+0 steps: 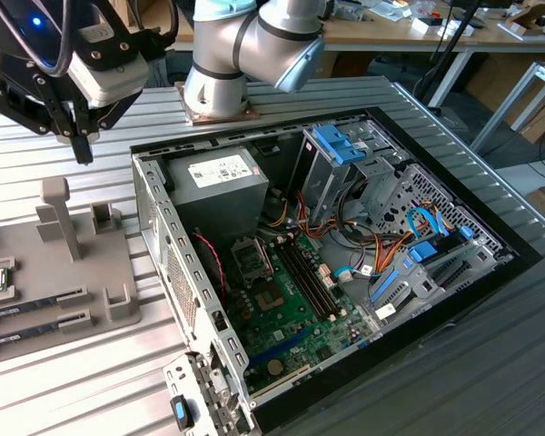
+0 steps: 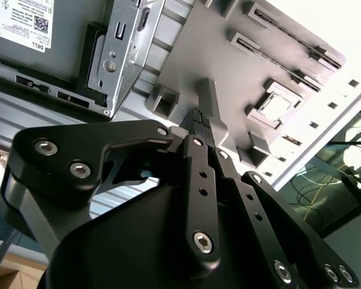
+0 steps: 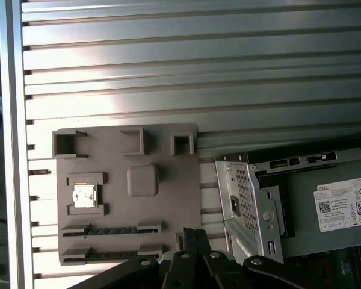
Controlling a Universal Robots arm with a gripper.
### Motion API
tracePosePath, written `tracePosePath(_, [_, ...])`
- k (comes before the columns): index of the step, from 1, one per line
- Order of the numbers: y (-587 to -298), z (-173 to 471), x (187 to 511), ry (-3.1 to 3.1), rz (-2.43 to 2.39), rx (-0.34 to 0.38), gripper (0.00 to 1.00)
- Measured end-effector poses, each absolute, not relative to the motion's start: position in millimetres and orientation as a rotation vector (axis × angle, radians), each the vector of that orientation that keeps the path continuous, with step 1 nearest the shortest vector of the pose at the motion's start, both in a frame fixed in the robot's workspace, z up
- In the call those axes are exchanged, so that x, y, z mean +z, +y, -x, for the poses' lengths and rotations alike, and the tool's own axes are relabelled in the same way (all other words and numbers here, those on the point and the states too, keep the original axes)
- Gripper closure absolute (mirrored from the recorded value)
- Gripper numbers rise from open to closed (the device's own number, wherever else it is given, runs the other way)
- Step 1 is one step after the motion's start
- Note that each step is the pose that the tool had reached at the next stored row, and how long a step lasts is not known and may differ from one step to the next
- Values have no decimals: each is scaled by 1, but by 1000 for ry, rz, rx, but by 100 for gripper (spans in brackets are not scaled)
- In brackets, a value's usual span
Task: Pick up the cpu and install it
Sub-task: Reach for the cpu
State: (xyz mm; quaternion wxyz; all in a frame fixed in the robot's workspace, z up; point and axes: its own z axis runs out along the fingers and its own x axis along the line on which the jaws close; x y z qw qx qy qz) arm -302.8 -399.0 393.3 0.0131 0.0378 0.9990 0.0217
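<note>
Gripper (image 1: 84, 153) hung closed, empty, near grey tray (image 3: 168, 198) | step: approach to cpu (image 3: 84, 195), ungrasped | pickup would need it opened first

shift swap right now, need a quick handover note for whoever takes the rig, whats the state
The pincer is shut and holds nothing. It hovers above the grey tray, beside the open computer case.
The cpu lies flat in its pocket on the tray, near the two memory sticks, and is not gripped.
The socket on the board inside the case looks dark, with no silvery chip in it.
Done: nothing that shows.
Left: both the pick-up and the install.
</note>
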Motion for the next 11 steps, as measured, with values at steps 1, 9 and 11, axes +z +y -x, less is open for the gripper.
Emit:
tracePosePath(1, [-399,305,393,3112,-118,68,89])
tracePosePath(9, [-399,317,393,3112,-118,68,89])
tracePosePath(11, [-399,320,393,3112,-118,68,89])
